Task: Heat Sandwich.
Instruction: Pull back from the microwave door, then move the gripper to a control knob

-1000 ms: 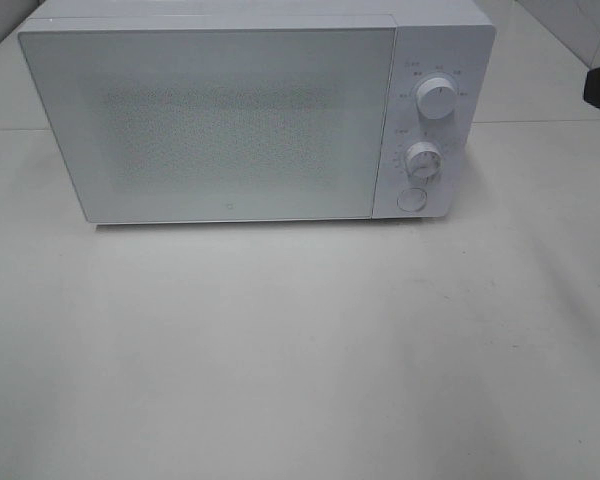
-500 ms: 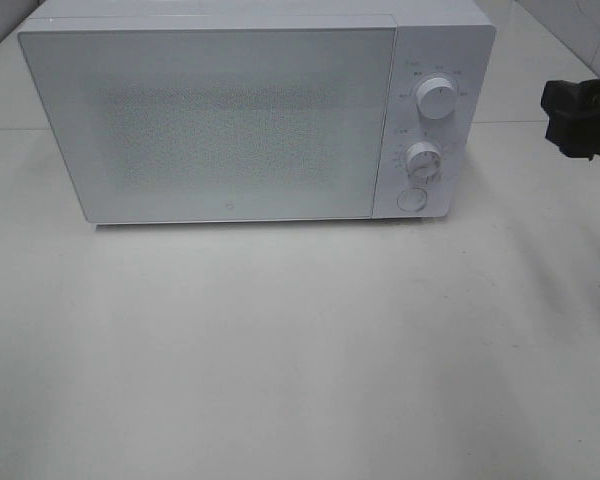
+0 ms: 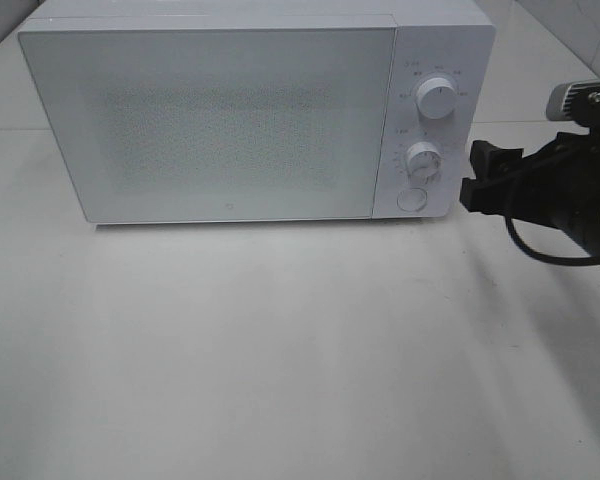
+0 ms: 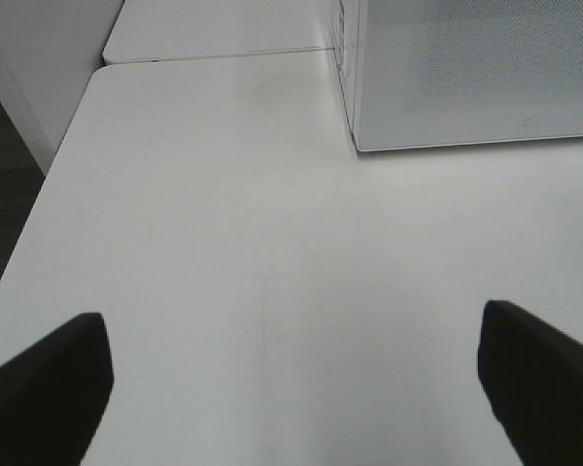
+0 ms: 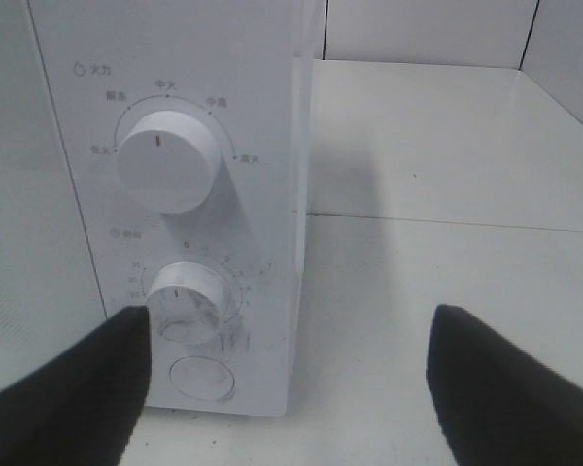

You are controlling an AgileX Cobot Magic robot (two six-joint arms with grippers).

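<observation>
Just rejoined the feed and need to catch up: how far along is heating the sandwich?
Done: cannot tell; the microwave door is shut and no sandwich shows anywhere. In hand: the right gripper hangs open beside the timer dial and round button; the left gripper is open over the table. Left: probably at least starting the heating.

White microwave (image 3: pixel 220 120) stands upright at the back of the table (image 3: pixel 280 350). Door (image 3: pixel 210 125) shut, speckled grey front, inside not visible. Right-hand panel: upper knob (image 3: pixel 436 100), lower knob (image 3: pixel 422 160), round button (image 3: pixel 411 199) lowest.
</observation>
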